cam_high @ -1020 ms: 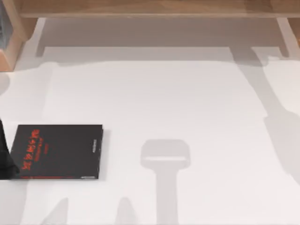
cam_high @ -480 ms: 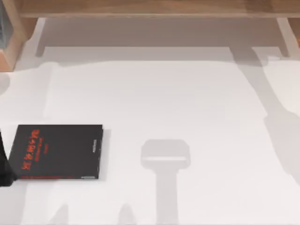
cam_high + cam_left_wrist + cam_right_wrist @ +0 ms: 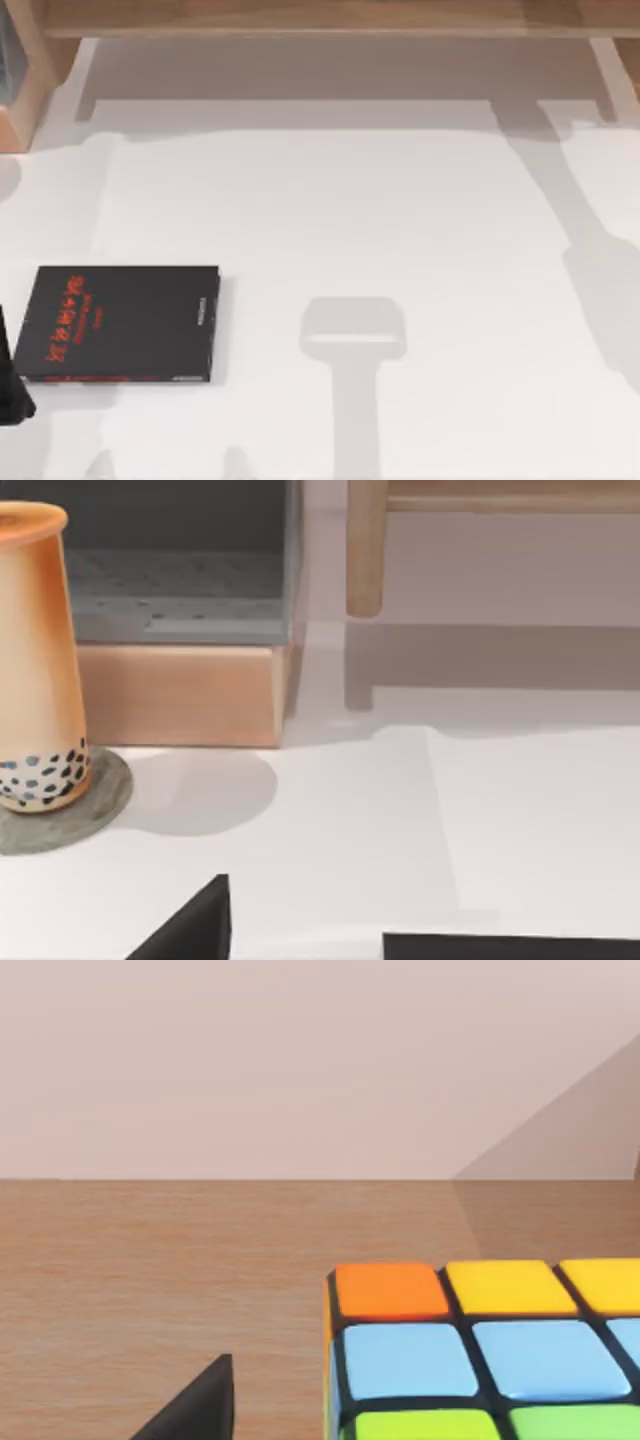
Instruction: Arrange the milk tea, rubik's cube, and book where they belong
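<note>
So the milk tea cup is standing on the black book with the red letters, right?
Not quite. The left wrist view shows the milk tea cup standing upright on a round grey coaster, beside a wooden box. The black book with the red letters lies bare on the white table.

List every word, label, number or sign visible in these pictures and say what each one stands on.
Red characters along the left edge of the black book cover: too blurred to read.
Small pale line of print near the book's right edge: too small to read.
Milk tea cup, on its round coaster: dark speckles, no text.
Rubik's cube: plain coloured tiles, no text.
</note>
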You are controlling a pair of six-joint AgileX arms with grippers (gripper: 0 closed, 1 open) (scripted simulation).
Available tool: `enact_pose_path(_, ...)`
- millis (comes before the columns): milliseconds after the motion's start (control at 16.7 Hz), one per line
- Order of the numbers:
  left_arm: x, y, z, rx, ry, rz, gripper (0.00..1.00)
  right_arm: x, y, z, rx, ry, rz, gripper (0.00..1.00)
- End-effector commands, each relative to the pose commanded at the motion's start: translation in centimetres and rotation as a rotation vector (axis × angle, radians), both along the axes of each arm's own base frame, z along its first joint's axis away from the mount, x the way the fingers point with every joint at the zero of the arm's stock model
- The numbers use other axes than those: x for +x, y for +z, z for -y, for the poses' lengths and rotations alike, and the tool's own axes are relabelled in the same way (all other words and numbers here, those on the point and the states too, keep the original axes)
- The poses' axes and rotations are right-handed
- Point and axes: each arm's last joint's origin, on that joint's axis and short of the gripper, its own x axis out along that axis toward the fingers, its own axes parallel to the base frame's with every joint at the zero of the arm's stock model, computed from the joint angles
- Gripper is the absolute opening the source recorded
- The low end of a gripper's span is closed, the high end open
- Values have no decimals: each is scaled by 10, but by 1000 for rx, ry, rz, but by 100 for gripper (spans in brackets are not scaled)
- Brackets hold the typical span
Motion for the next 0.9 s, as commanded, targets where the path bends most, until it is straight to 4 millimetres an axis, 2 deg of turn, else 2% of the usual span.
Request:
enact_pose_path(300, 0, 0, 0, 0, 0, 0, 100, -2, 1, -1, 0, 3, 0, 100)
enact_pose_path(480, 0, 0, 0, 0, 0, 0, 100, -23, 8, 5, -2, 11, 0, 100)
enact_pose_path(660, 0, 0, 0, 0, 0, 0, 100, -64, 19, 20, -4, 14, 6, 100)
enact_pose_path(780, 0, 0, 0, 0, 0, 0, 100, -103, 23, 35, -5, 12, 11, 100)
enact_pose_path(900, 0, 0, 0, 0, 0, 0, 100, -149, 16, 49, -5, 9, 5, 100)
